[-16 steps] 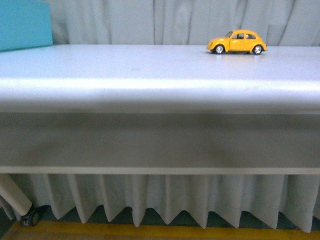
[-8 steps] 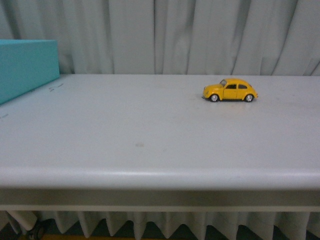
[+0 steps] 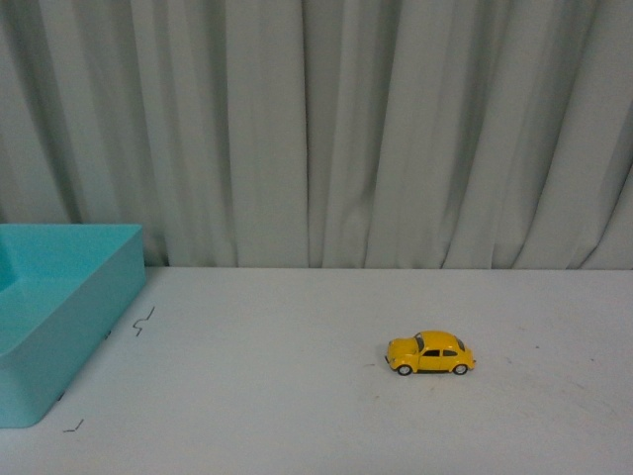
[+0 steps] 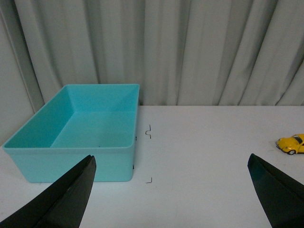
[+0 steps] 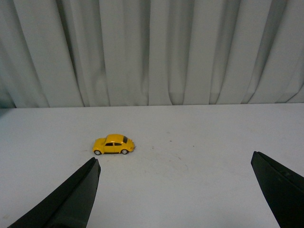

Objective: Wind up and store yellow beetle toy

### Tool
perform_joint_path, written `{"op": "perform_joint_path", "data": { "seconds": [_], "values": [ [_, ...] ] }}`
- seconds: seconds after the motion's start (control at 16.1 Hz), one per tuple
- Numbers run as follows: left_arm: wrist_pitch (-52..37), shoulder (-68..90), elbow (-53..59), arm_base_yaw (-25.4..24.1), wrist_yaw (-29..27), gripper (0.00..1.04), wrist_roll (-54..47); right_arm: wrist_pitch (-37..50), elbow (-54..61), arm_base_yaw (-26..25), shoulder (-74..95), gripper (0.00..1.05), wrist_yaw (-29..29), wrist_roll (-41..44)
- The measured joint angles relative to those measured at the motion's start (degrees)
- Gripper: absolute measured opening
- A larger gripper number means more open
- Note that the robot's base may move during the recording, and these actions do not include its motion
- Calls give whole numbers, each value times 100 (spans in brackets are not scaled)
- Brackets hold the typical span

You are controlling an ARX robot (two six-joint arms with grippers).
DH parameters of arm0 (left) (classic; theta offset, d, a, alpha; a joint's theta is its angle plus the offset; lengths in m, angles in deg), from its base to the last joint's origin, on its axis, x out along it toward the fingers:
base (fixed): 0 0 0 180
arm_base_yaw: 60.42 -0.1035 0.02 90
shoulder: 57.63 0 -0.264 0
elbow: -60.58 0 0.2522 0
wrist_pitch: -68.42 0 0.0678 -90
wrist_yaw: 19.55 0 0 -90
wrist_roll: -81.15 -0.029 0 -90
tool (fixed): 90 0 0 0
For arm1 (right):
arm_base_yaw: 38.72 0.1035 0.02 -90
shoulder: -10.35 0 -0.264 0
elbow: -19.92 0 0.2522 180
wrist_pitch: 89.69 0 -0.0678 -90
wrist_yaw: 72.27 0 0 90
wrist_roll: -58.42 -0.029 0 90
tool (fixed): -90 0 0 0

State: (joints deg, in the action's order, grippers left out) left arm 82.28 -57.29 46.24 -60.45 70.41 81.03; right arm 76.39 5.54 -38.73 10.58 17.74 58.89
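The yellow beetle toy (image 3: 430,353) stands on its wheels on the white table, right of centre in the front view, nose pointing left. It also shows in the right wrist view as the yellow beetle toy (image 5: 114,144) and at the edge of the left wrist view as the yellow beetle toy (image 4: 292,143). My right gripper (image 5: 173,187) is open, well short of the car, with nothing between its black fingers (image 5: 71,202). My left gripper (image 4: 171,190) is open and empty too, facing bare table beside the bin. Neither gripper shows in the front view.
A teal plastic bin (image 3: 69,297) sits at the left of the table, open on top and empty inside, seen as the teal bin (image 4: 95,151) from the left wrist. Small black corner marks (image 4: 149,131) lie on the table (image 3: 297,416) by it. Grey curtains (image 3: 316,129) hang behind.
The front view has risen: it went from looking at the table's front edge and skirt to looking down onto the tabletop. The car has not moved on the table.
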Motion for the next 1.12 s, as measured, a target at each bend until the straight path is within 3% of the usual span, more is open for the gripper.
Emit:
{"op": "perform_joint_path", "data": {
  "seconds": [1.12],
  "values": [
    [2, 0, 0, 0, 0, 98, -2, -2, 0, 0, 0, 98, 0, 0]
  ]
}}
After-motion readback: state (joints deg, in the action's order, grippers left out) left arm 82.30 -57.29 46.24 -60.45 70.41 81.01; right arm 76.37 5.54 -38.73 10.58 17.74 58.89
